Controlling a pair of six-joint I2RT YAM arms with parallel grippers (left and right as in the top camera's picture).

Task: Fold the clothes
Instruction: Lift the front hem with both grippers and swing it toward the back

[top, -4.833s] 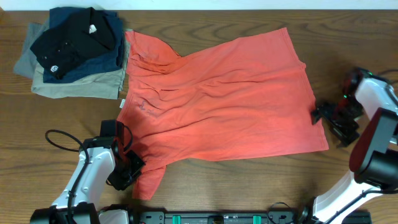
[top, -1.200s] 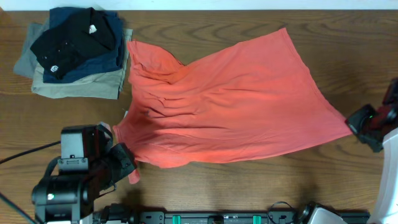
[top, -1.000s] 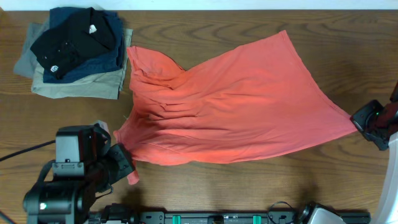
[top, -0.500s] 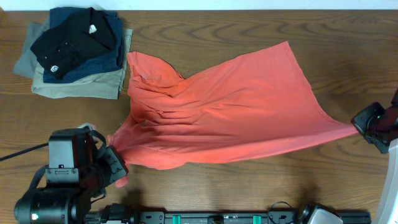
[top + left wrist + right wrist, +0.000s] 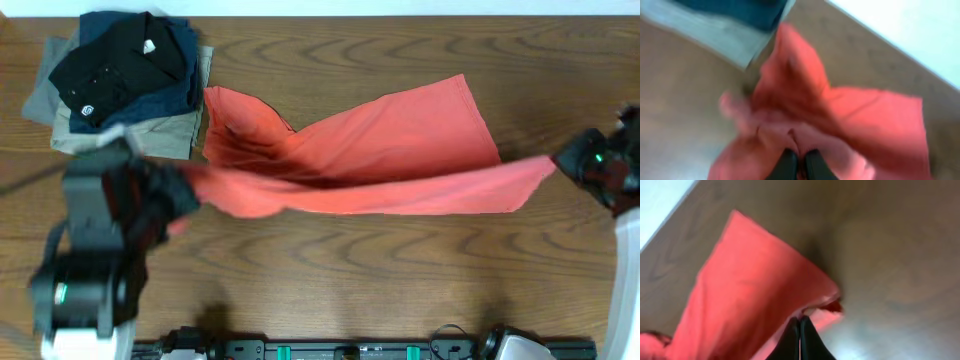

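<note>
The shirt (image 5: 380, 150) spans the middle of the table (image 5: 350, 290), from near the left edge almost to the right edge. Its far part lies flat on the wood, one corner reaching toward the far edge. Its near edge is off the surface, drawn into a taut band between the two arms.

The left gripper (image 5: 182, 192) is clamped on the shirt's left end, where the cloth bunches into a twist. The left wrist view is blurred but shows the jaws pressed together with red cloth pinched between them. The right gripper (image 5: 566, 160) is clamped on the right corner of the hem. In the right wrist view its jaws are shut tight on a thin fold, with the cloth fanning away from them.

Holding both ends at once, well apart, looks meant to keep the lifted edge straight. That way it can be carried over the flat part and laid down as one even fold. The tension should also pull out wrinkles.

The shirt is coral red, soft and thin, with a dark shadow under the raised band. Creases gather near the left end by the sleeve. No print shows on the side facing up. A pile (image 5: 120, 85) of folded dark and khaki garments sits at the far left corner, just beside the shirt.
</note>
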